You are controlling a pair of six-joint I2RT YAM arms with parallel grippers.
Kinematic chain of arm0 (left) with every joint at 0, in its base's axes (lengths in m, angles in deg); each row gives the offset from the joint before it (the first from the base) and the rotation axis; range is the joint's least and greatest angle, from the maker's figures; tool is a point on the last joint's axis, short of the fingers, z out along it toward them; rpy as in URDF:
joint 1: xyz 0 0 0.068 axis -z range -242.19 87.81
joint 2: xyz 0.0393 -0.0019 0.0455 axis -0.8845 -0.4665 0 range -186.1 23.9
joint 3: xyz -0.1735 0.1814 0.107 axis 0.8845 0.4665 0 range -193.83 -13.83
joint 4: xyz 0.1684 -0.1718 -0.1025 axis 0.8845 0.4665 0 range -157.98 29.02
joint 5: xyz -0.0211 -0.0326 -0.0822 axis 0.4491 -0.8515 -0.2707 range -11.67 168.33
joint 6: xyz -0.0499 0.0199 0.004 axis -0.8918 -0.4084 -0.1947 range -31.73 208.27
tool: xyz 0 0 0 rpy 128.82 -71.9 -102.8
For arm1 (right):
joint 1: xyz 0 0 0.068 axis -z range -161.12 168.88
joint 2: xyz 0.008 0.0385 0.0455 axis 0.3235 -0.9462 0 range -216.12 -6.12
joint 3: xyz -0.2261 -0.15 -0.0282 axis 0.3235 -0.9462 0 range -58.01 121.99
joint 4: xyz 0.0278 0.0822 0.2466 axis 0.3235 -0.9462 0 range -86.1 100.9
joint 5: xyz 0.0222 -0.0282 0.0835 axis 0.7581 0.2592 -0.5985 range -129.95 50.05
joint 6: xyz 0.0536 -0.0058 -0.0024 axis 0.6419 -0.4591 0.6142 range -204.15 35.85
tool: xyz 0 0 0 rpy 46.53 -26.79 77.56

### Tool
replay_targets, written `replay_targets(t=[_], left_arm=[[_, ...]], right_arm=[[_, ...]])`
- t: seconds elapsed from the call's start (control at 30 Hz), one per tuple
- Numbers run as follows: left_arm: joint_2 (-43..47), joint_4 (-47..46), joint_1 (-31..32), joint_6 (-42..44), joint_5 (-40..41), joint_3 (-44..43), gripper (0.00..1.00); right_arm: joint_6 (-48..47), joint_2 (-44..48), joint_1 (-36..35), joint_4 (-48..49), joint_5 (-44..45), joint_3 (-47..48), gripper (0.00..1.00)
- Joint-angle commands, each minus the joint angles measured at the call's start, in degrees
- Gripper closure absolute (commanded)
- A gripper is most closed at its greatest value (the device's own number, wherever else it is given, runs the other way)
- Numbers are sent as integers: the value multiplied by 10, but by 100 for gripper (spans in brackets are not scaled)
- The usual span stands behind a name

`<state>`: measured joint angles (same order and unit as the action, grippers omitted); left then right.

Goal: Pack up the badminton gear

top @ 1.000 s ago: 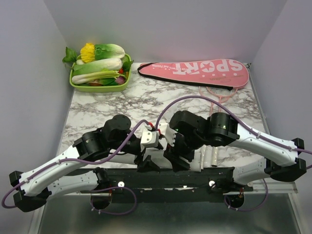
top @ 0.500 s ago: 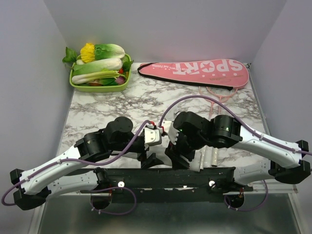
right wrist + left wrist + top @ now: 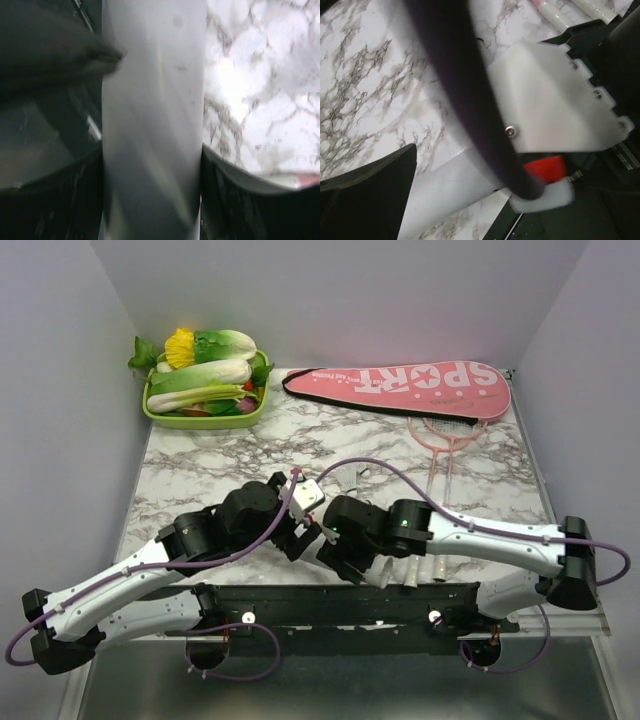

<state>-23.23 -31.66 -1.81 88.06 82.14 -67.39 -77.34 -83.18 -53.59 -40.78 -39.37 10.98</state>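
Right gripper holds the white tube at the near edge, other gear lies farther back

Nearest to the arm bases, the right gripper is closed around the long white tube. In the right wrist view the tube fills the whole gap between the two dark fingers. What is inside the tube I cannot tell. Just to the left, the left gripper has its jaws wide and holds nothing. In its wrist view one dark finger is just beside the tube.

A little farther on the marble table, small white shuttlecocks lie loose, outside any container. Farther right, two thin pink rackets lie side by side with their heads at the near edge of the pink cover. The cover lies flat along the back wall and the rackets are not inside it.

In the far left corner, the green tray is full of leafy vegetables, with something yellow on top
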Motion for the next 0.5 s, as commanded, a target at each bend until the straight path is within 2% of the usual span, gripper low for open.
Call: replay_targets(t=[0.0,0.13,0.47], left_arm=[[5,40,-2,-46,92,6,1],[32,43,-3,-60,74,15,1],[111,40,-2,-98,58,39,1]], right_arm=[[-60,-69,-12,131,44,-11,60],[-94,-131,-7,169,35,-5,49],[-124,-218,60,197,-19,10,39]])
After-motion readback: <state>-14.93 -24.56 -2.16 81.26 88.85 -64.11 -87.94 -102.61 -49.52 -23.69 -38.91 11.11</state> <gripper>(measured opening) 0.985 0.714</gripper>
